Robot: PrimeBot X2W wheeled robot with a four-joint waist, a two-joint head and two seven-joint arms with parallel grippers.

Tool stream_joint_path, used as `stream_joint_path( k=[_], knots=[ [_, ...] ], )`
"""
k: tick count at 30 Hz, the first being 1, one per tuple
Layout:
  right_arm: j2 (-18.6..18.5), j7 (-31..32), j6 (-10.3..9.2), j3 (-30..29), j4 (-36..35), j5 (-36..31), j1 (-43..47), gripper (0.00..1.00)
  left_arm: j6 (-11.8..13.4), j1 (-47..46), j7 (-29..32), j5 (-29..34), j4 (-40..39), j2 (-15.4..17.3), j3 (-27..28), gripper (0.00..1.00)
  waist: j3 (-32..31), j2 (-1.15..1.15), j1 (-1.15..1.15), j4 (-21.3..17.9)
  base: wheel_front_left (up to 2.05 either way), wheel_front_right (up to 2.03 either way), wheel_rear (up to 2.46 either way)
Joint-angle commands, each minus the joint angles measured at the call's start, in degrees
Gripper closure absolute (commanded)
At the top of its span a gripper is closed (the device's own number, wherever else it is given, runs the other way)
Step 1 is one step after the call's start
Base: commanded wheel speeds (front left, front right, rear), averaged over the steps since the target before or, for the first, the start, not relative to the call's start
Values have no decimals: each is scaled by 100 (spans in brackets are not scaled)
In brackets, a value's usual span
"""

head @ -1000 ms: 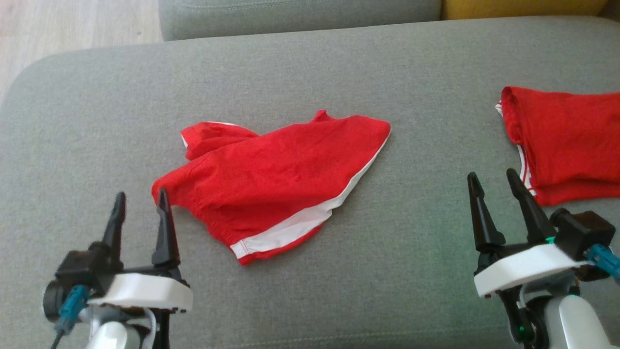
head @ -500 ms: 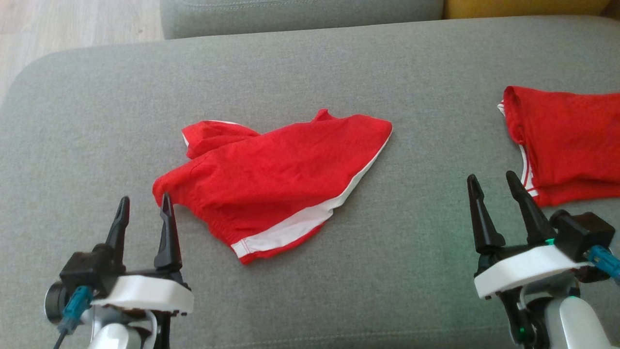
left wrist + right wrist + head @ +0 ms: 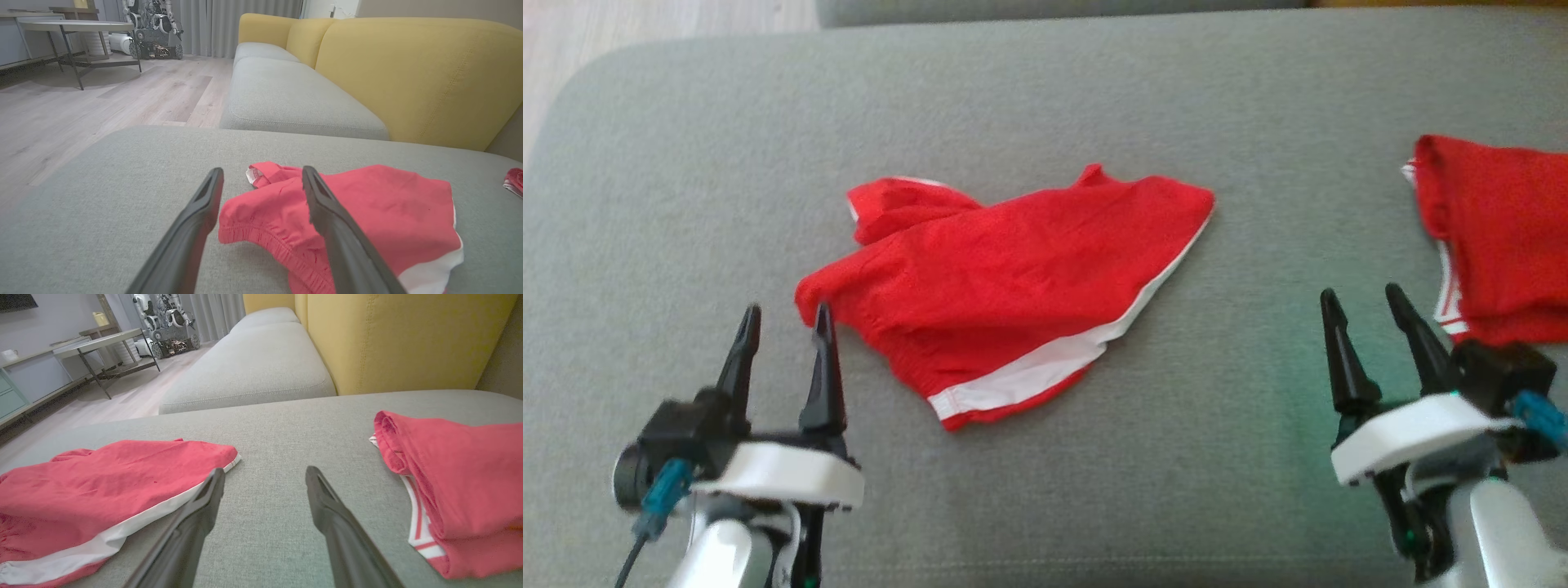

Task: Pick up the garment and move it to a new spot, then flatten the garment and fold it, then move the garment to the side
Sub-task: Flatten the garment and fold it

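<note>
A red garment [image 3: 1005,286] with a white stripe along its lower edge lies crumpled in the middle of the grey cushion [image 3: 1045,98]. My left gripper [image 3: 786,312] stands open at the garment's lower left corner, nothing between its fingers. In the left wrist view the garment [image 3: 367,208] lies just beyond the open left gripper [image 3: 262,176], its elastic waistband nearest. My right gripper [image 3: 1364,294] stands open at the lower right, apart from the garment. The right wrist view has the garment [image 3: 102,482] to the left of the open right gripper [image 3: 264,475].
A second red garment [image 3: 1503,237] with white trim lies folded at the cushion's right edge, close to my right gripper; it also shows as the folded garment [image 3: 461,477] in the right wrist view. Yellow backrest [image 3: 416,73], another grey seat [image 3: 286,94], wooden floor [image 3: 81,106] and a table [image 3: 73,28] lie beyond.
The camera has tilted, shifting the whole picture. My left gripper is still at the garment's left corner. Both grippers stay open.
</note>
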Motion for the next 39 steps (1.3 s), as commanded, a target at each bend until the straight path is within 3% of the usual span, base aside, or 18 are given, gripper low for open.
stream_joint_path(
  k=[1, 12, 24, 25, 26, 27, 33, 39],
  knots=[
    [-93, 2, -5, 103, -128, -9, -339, 0, -26, -357, -15, 74, -198, 64, 174, 0, 173, 0, 0, 165, 0, 0, 0],
    [-602, -133, -5, 110, 1463, -75, -1653, 0, -340, -1013, -74, 186, -22, -340, -4, 0, 796, 0, 0, 972, 0, 0, 0],
    [-1299, -97, -5, 1081, 2857, 283, -2731, 0, -695, -1136, -79, 494, 30, -813, 195, 0, 990, 0, 0, 1323, 0, 0, 0],
    [-1348, -72, -5, 1193, 2927, 328, -2783, 7, -718, -1137, -79, 518, 36, -837, 214, 0, 999, 0, 0, 1318, 0, 0, 0],
    [-1390, -43, -5, 1305, 2981, 389, -2820, 62, -741, -1140, -79, 541, 44, -859, 234, 0, 1006, 0, 0, 1311, 0, 0, 0],
    [-1429, -52, -5, 1392, 3009, 451, -2844, 100, -766, -1143, -79, 562, 53, -878, 255, 0, 1008, 0, 0, 1301, 0, 0, 0],
    [-1554, -292, -5, 1717, 2855, 767, -2646, 100, -878, -1112, -79, 683, 93, -945, 415, 0, 979, 0, 0, 1098, 0, 0, 0],
    [-1474, -493, -5, 1636, 2351, 939, -2089, 100, -958, -1053, -79, 780, 105, -952, 561, 0, 911, 0, 0, 798, 0, 0, 0]
  ],
)
